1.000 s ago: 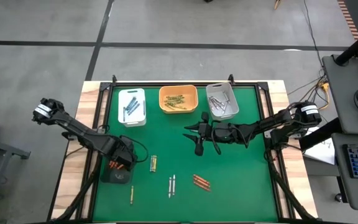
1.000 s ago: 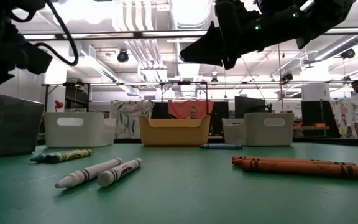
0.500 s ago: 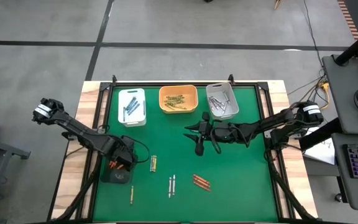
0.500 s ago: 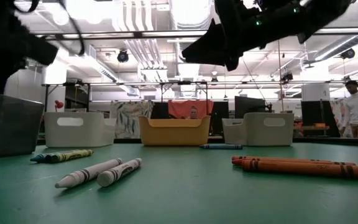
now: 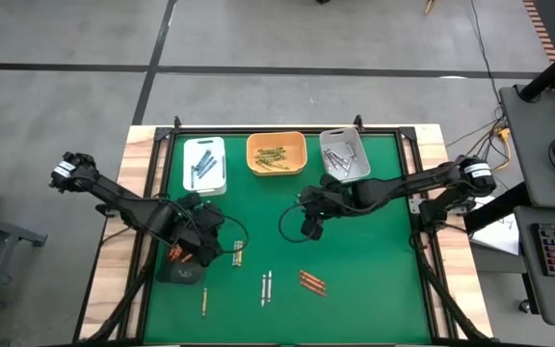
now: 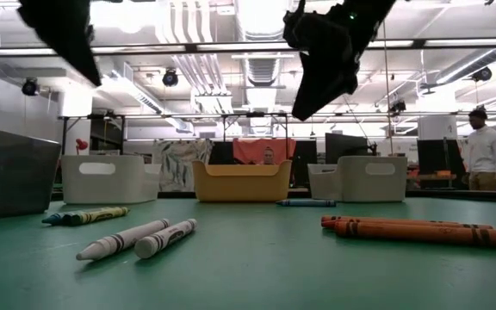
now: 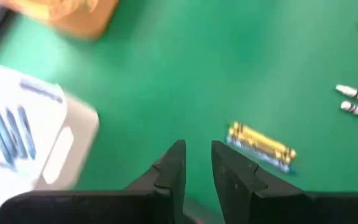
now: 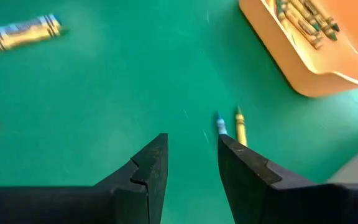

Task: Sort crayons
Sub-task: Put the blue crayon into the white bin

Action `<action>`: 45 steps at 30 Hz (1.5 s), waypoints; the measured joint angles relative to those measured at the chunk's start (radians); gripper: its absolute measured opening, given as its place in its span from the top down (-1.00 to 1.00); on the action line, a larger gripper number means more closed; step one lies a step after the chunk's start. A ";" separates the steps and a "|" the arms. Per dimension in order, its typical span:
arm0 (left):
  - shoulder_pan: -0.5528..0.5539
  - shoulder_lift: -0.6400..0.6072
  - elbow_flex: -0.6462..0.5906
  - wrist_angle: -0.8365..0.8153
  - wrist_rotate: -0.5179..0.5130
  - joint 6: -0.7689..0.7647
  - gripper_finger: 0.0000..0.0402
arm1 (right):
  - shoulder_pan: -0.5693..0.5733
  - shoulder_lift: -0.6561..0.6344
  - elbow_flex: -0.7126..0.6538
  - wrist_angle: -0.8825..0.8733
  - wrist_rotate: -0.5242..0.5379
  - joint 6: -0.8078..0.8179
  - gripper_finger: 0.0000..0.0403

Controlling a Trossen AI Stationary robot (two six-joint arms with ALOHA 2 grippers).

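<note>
Crayons lie loose on the green mat: a yellow and blue pair (image 5: pixel 238 253) (image 7: pixel 260 144), two white ones (image 5: pixel 266 287), red-orange ones (image 5: pixel 311 281) and an olive one (image 5: pixel 203 302). My left gripper (image 5: pixel 215 249) (image 7: pixel 197 163) hangs above the mat beside the yellow and blue pair, its fingers a little apart with nothing between them. My right gripper (image 5: pixel 308 229) (image 8: pixel 191 158) hangs open over mid-table, pointing down above a blue crayon (image 8: pixel 219 124) and a yellow crayon (image 8: pixel 240 126) lying on the mat.
Three trays stand along the far edge: white (image 5: pixel 204 164) with blue crayons, orange (image 5: pixel 277 154) with olive ones, grey (image 5: pixel 345 157) with grey ones. A dark bin (image 5: pixel 183 273) at the near left holds red-orange crayons (image 5: pixel 178 254). A person (image 6: pixel 486 151) stands beyond the table.
My left gripper has risen from the dark bin, moved toward the table's right and rolled. My right gripper has tipped from lying nearly level, pointing toward the left edge, to pointing steeply down, and has sunk a little. The crayons on the mat have stayed put.
</note>
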 joint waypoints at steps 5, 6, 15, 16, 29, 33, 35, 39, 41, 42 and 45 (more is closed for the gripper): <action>0.000 -0.020 -0.009 0.124 -0.112 0.205 0.72 | 0.000 0.015 0.041 -0.097 -0.001 -0.136 0.37; 0.000 -0.025 -0.019 0.155 -0.134 0.249 0.73 | 0.000 0.015 0.039 -0.095 -0.003 -0.182 0.37; 0.001 -0.091 -0.182 0.693 -0.314 0.522 0.81 | -0.045 0.015 -0.022 -0.075 -0.003 -0.304 0.37; 0.001 -0.097 -0.216 0.784 -0.315 0.573 0.81 | -0.053 0.015 -0.035 -0.055 -0.004 -0.313 0.37; 0.055 -0.239 -0.516 1.530 -0.236 0.907 0.81 | -0.128 0.015 -0.177 0.290 -0.062 -0.384 0.37; 0.058 -0.259 -0.549 1.559 -0.236 0.906 0.81 | -0.124 0.040 -0.182 0.303 -0.077 -0.341 0.37; 0.058 -0.264 -0.550 1.562 -0.236 0.905 0.81 | -0.122 0.064 -0.183 0.308 -0.090 -0.325 0.37; 0.061 -0.265 -0.549 1.561 -0.244 0.920 0.81 | -0.121 0.135 -0.171 0.305 -0.066 -0.297 0.37; 0.064 -0.265 -0.542 1.560 -0.245 0.923 0.81 | -0.122 0.162 -0.158 0.303 -0.055 -0.294 0.37; 0.065 -0.266 -0.539 1.560 -0.244 0.922 0.81 | -0.122 0.175 -0.150 0.304 -0.053 -0.294 0.37; 0.065 -0.266 -0.535 1.560 -0.245 0.922 0.81 | -0.123 0.207 -0.126 0.295 -0.052 -0.292 0.37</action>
